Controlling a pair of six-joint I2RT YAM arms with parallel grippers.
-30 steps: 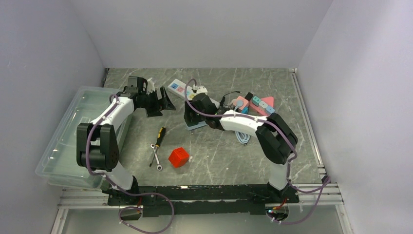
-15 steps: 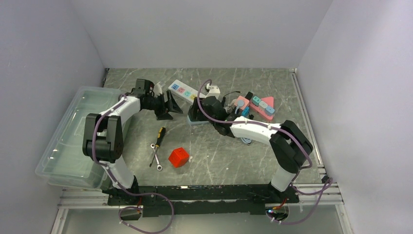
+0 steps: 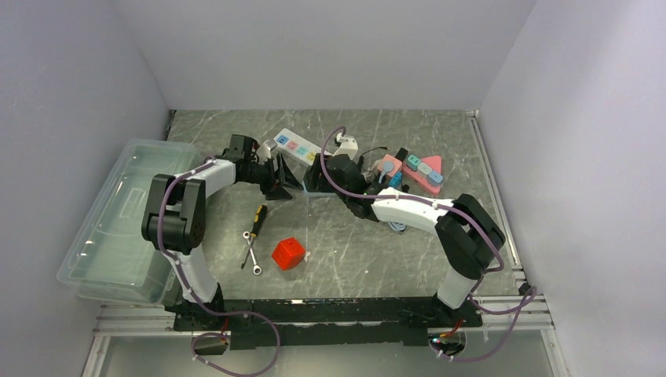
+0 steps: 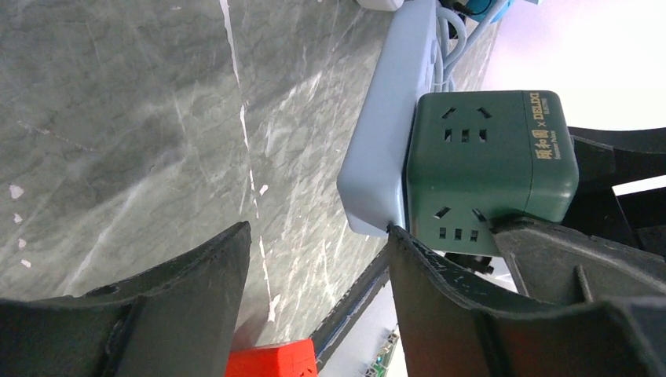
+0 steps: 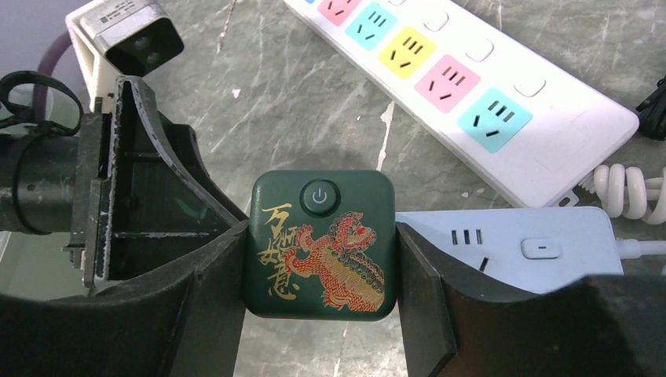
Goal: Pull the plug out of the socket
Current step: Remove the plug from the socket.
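A dark green cube plug (image 5: 322, 243) with a gold and red lion print sits plugged into the end of a pale blue power strip (image 5: 534, 243). My right gripper (image 5: 322, 263) is shut on the green plug, one finger on each side. My left gripper (image 4: 318, 251) is open and empty, low over the table beside the strip's end. One of its fingertips (image 4: 408, 247) is at the corner where the strip (image 4: 389, 149) meets the plug (image 4: 487, 165). In the top view the two grippers, left (image 3: 279, 174) and right (image 3: 318, 179), face each other at the table's middle back.
A white power strip (image 3: 294, 146) with coloured sockets lies just behind. A red cube (image 3: 288, 253), a screwdriver (image 3: 257, 216) and a wrench (image 3: 250, 251) lie in front. Pink and teal blocks (image 3: 420, 169) sit at the right. A clear plastic bin (image 3: 110, 228) stands at the left.
My left gripper has moved right across the table, up to the end of the pale blue strip. My right arm shifted a little to the right early on, then held still on the plug.
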